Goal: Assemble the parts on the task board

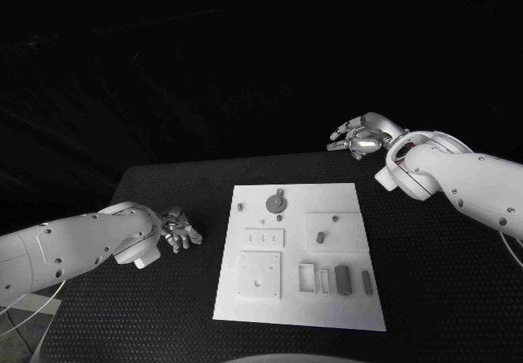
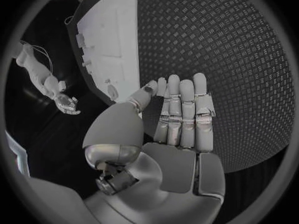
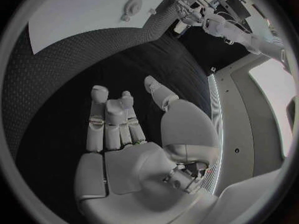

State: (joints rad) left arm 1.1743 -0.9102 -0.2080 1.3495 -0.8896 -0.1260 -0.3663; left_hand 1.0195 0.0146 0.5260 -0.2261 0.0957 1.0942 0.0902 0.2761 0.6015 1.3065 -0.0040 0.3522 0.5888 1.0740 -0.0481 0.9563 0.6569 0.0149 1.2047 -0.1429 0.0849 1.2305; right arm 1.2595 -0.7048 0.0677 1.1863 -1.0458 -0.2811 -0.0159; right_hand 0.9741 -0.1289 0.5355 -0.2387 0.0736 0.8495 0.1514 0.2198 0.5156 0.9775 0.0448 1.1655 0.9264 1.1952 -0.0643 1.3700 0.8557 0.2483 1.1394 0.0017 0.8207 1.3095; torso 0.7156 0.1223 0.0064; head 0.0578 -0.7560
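Table: black table [image 1: 131, 318], bumpy, with dark all around it.
Left hand [image 1: 177, 230]: sits over the table, just beside the board's left edge. Its fingers [image 2: 181, 114] are bent and close together, and it holds nothing.
Task board [image 1: 338, 302]: white, in the middle of the table, between both hands.
Parts [image 1: 276, 203]: small grey pieces lie loose on the board, so the job looks hardly begun.
Right hand [image 1: 357, 138]: past the board's far right corner, well apart from it. Its fingers [image 3: 102, 119] bend a little and hold nothing.
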